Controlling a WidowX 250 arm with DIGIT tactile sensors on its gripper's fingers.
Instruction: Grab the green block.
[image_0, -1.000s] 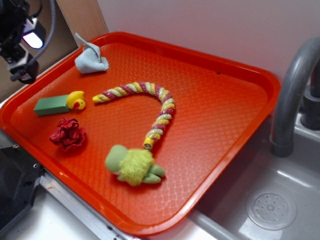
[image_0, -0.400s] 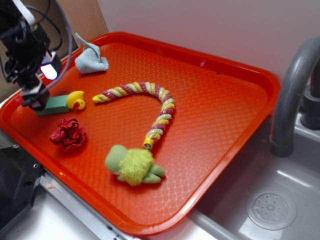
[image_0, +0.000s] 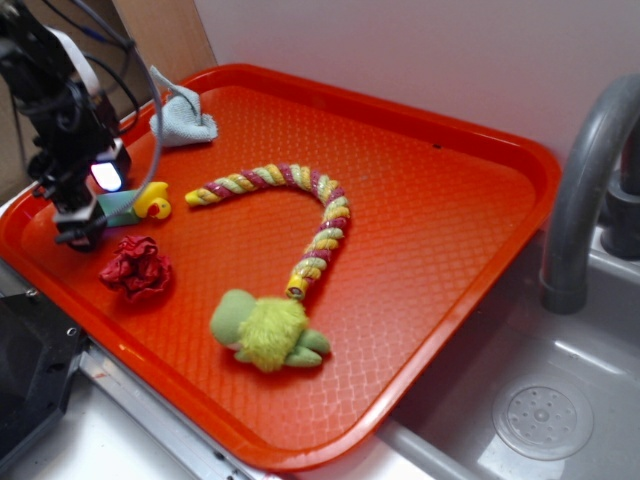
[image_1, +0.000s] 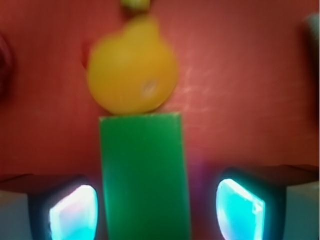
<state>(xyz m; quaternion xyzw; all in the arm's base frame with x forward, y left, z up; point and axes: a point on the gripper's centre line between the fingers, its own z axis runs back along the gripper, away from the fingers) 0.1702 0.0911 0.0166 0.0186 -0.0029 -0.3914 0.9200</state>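
The green block (image_1: 144, 175) is a plain green bar lying on the orange tray (image_0: 430, 190), its far end touching the yellow rubber duck (image_1: 132, 70). In the exterior view the block (image_0: 125, 208) is mostly hidden under my gripper (image_0: 82, 222), beside the duck (image_0: 152, 201). In the wrist view my gripper (image_1: 155, 212) is open and straddles the block, one glowing pad on each side, with gaps on both sides.
A red crumpled item (image_0: 135, 268) lies just in front of the block. A striped rope toy (image_0: 300, 215) and a fuzzy green plush (image_0: 265, 330) lie mid-tray. A grey cloth (image_0: 180, 112) sits at the back left. A grey faucet (image_0: 585, 190) and sink stand right.
My gripper has come down from the upper left onto the green block, now covering most of it. The objects on the tray have not moved.
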